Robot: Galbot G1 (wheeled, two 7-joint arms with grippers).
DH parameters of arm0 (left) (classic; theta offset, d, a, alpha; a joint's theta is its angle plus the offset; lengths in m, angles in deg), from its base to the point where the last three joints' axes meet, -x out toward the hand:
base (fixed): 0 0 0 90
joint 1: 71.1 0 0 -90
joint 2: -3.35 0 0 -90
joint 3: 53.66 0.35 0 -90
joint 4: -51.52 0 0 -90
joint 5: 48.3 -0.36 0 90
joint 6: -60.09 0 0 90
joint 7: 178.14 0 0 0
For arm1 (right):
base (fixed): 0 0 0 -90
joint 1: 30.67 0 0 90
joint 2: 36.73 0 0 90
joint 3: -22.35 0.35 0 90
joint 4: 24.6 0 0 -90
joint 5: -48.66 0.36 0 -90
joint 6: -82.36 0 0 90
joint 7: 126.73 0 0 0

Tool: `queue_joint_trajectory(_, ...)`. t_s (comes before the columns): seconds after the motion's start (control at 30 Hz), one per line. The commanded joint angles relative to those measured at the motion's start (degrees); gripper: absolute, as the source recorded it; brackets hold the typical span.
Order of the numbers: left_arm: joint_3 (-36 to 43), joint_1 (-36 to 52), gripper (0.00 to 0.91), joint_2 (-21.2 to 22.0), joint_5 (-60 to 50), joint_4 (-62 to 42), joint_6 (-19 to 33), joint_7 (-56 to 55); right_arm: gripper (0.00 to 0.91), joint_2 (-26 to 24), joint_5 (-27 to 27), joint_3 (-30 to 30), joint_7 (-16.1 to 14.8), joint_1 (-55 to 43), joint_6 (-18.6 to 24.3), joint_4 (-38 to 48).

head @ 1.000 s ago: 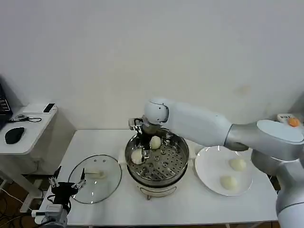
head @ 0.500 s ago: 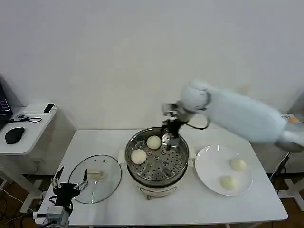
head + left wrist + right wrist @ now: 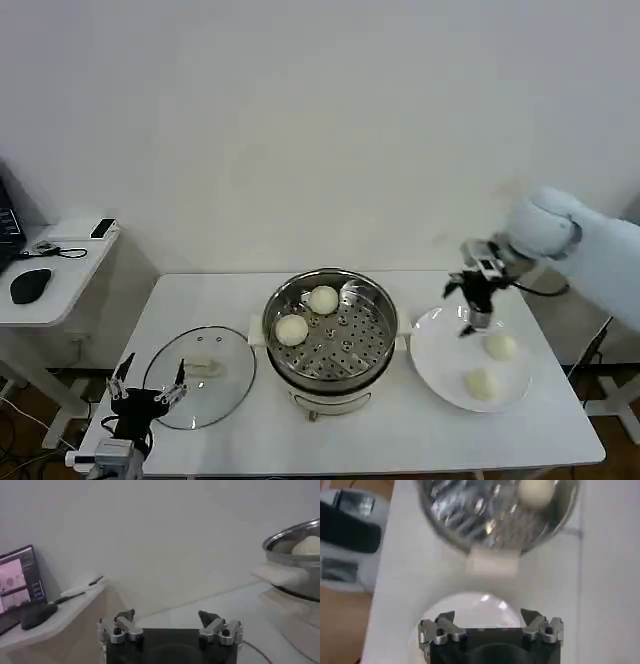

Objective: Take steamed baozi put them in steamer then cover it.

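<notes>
Steamed baozi (image 3: 501, 346) below empty, spread right gripper (image 3: 476, 302).

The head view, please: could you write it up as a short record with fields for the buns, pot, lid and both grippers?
buns in steamer: two steamed baozi on the perforated tray
buns on plate: two, on the white plate
steamer: table centre, uncovered
cover: flat on the table, left of the steamer
right gripper: open, empty, above the plate near the farther bun
left gripper: open, empty, raised well above the table, by the cover's near-left edge
</notes>
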Motion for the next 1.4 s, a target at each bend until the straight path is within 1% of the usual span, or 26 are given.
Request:
queue_joint_trajectory(0.03,-0.05,-0.71,0.907,-0.15,0.01,0.94,0.01,0.05,0.907,-7.01,-8.22,5.47,-1.08,13.94,1.40,-2.43)
queue_joint_trajectory(0.1,-0.11,-0.72,0.907,-0.17,0.03,1.02,-0.02,0.08,0.907,-6.79,-9.36,6.25,-0.61,15.94,1.53,-2.18)
queue_joint_trajectory(0.2,-0.17,-0.74,0.907,-0.24,0.00,0.97,-0.04,0.15,0.907,-5.77,-10.77,9.53,0.07,19.70,1.95,-0.84)
queue_joint_trajectory(0.27,-0.16,-0.63,0.907,-0.19,-0.05,0.67,-0.04,0.17,0.907,-5.23,-11.34,11.47,1.06,21.31,2.16,0.29)
queue_joint_trajectory(0.3,-0.14,-0.56,0.907,-0.16,-0.12,0.50,-0.03,0.17,0.907,-4.53,-11.49,11.55,2.01,21.77,2.19,0.93)
queue_joint_trajectory(0.33,-0.10,-0.40,0.907,-0.08,-0.25,0.21,-0.01,0.19,0.907,-3.98,-10.89,11.12,4.78,22.03,1.88,1.91)
queue_joint_trajectory(0.4,-0.03,-0.23,0.907,0.04,-0.34,0.05,-0.11,0.20,0.907,-2.94,-11.60,11.17,5.32,22.37,1.89,3.39)
queue_joint_trajectory(0.43,0.00,-0.17,0.907,0.06,-0.45,0.10,-0.16,0.30,0.907,-2.23,-11.57,11.25,6.24,22.66,1.63,4.10)
queue_joint_trajectory(0.5,0.00,-0.15,0.907,0.05,-0.59,0.15,-0.17,0.42,0.907,-1.49,-11.52,11.61,7.03,23.12,1.57,5.19)
queue_joint_trajectory(0.67,-0.23,-0.04,0.907,-0.02,-0.72,-0.34,-0.17,0.48,0.907,0.45,-11.45,12.74,7.43,23.64,1.45,7.29)
queue_joint_trajectory(0.93,-0.43,0.48,0.907,-0.13,-0.75,-0.75,-0.43,0.81,0.907,1.34,-11.40,10.97,5.02,22.86,0.38,7.50)
queue_joint_trajectory(1.1,-0.71,0.69,0.907,-0.22,-0.73,-0.93,-0.65,1.07,0.907,2.08,-11.50,11.26,5.86,23.61,0.62,8.76)
queue_joint_trajectory(1.27,-0.82,1.03,0.907,-0.17,-0.76,-1.40,-0.68,1.09,0.907,3.86,-11.60,11.29,7.06,23.79,0.80,10.58)
queue_joint_trajectory(1.4,-0.77,0.99,0.907,-0.03,-0.85,-1.65,-0.68,1.07,0.907,4.96,-11.60,11.21,7.08,23.79,0.79,11.71)
